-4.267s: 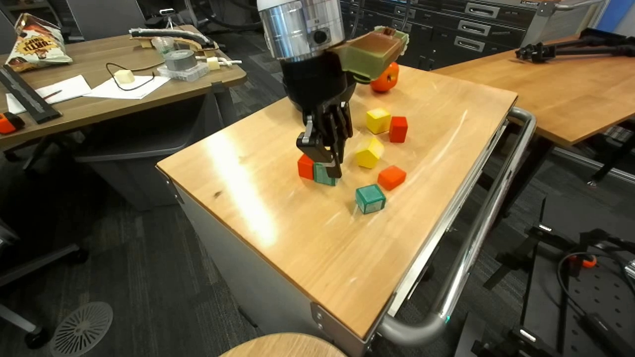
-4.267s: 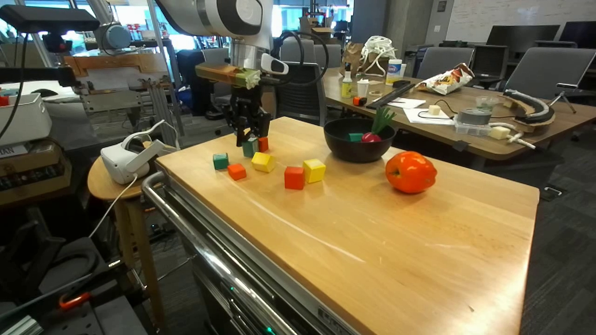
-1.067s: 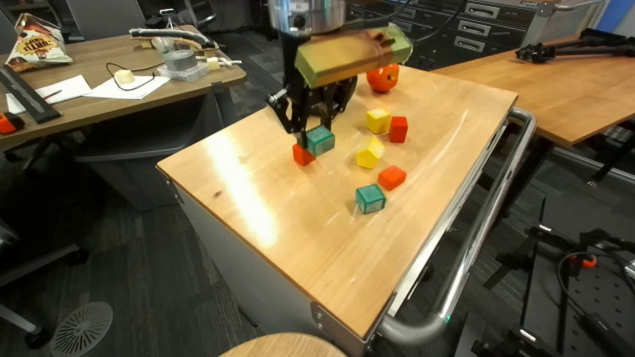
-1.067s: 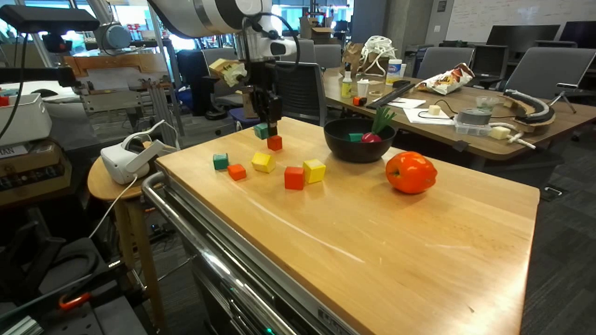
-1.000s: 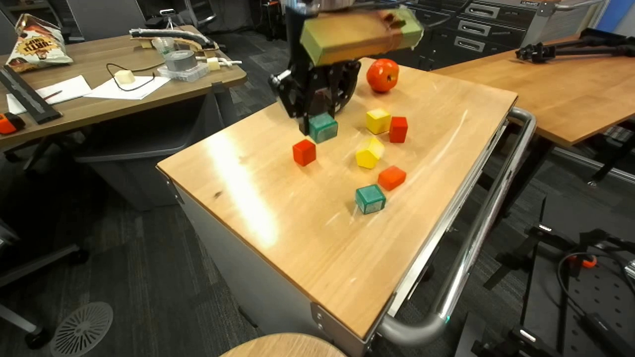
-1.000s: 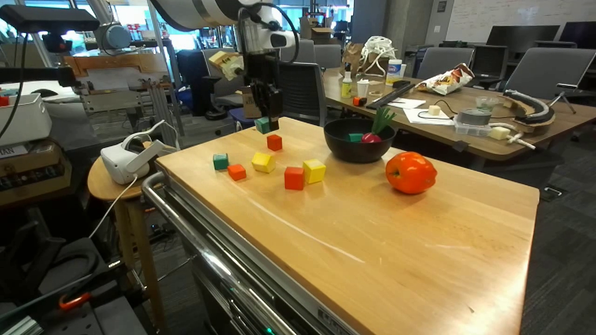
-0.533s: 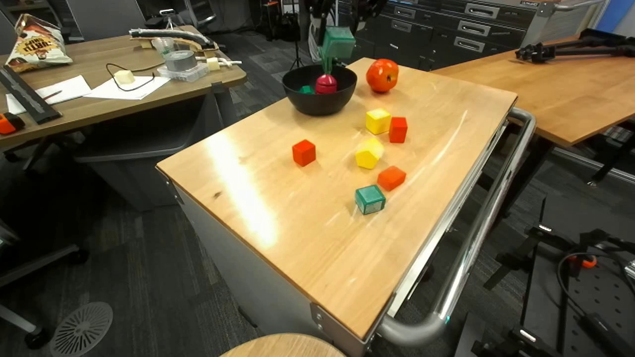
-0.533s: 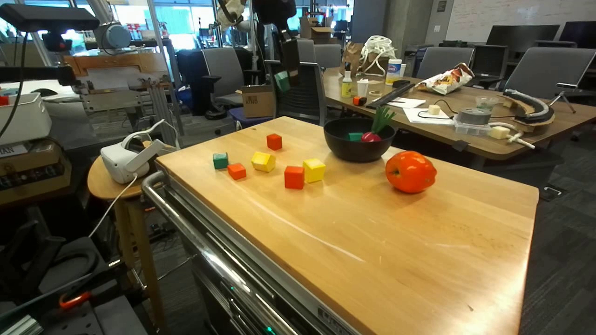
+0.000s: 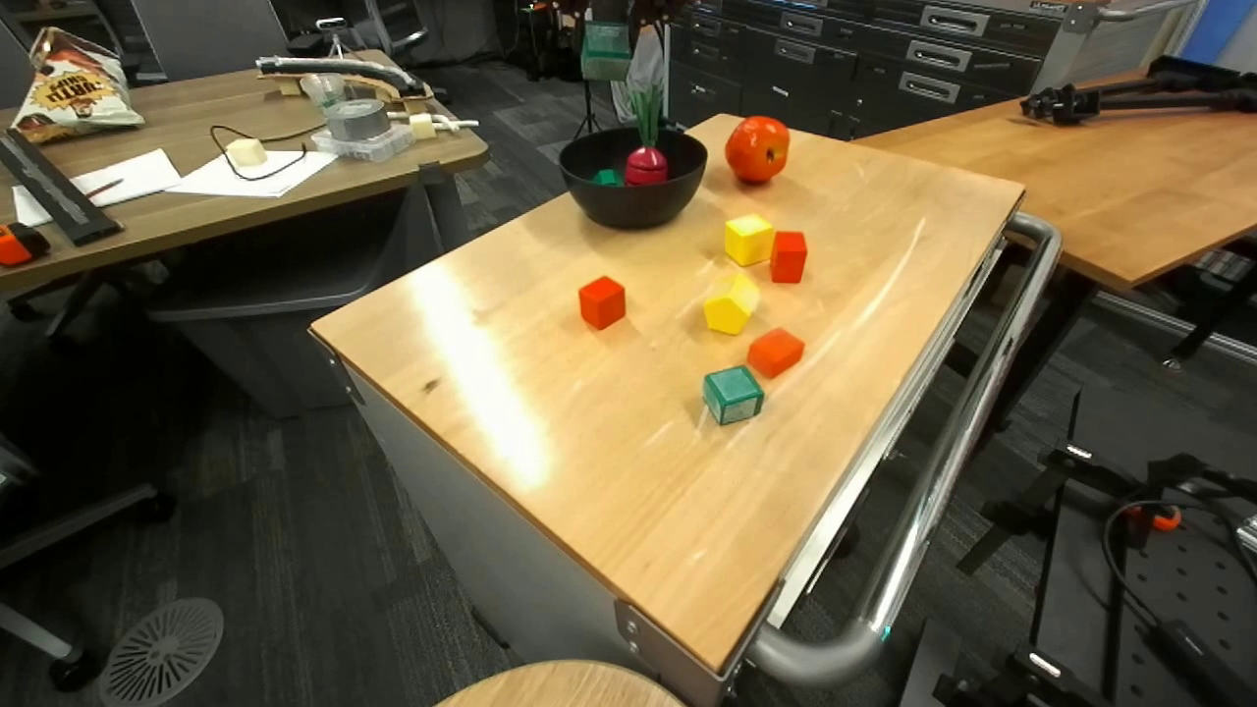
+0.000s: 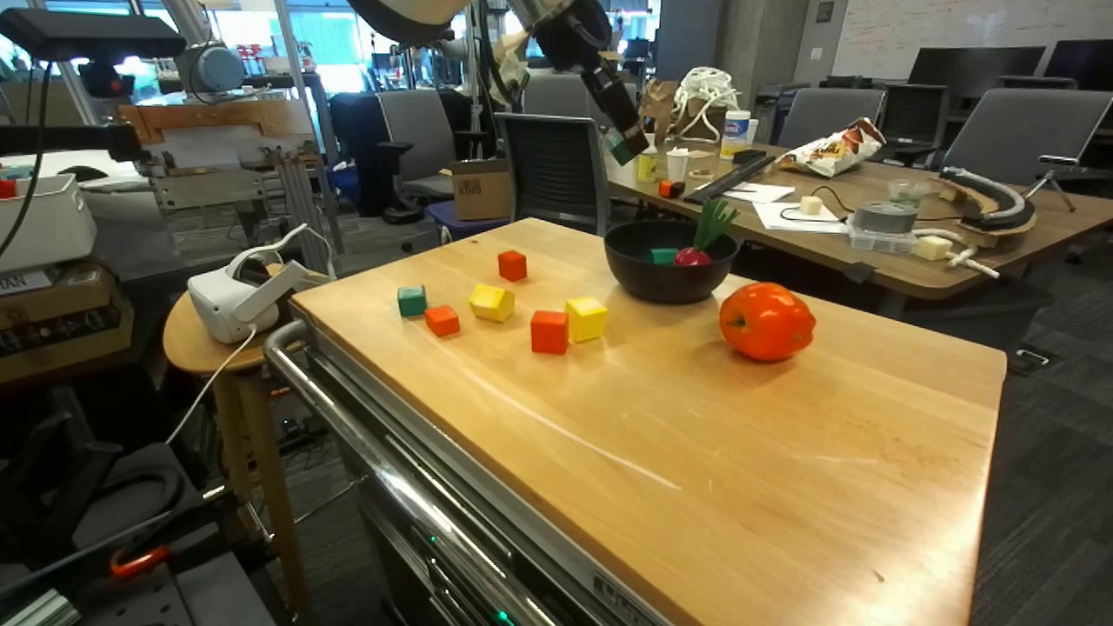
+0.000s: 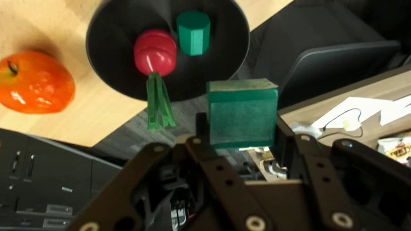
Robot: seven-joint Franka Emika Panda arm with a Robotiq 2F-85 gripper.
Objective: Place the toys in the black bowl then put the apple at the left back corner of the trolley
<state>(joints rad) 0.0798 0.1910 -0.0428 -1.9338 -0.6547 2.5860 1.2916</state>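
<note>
The black bowl (image 9: 633,209) on the trolley (image 9: 628,452) holds a green block (image 11: 193,35) and a radish-shaped toy (image 11: 155,53) (its green leaves (image 10: 715,224) poke past the rim). The gripper (image 11: 240,128) is clamped on a teal block (image 11: 242,117) in the air, higher than the bowl. Six more blocks (image 10: 549,332) lie outside it on the trolley, and the apple (image 9: 757,149) sits near the bowl. On a neighbouring desk (image 9: 187,110), a grey roll (image 9: 356,118) rests on a clear plastic box (image 9: 368,146).
</note>
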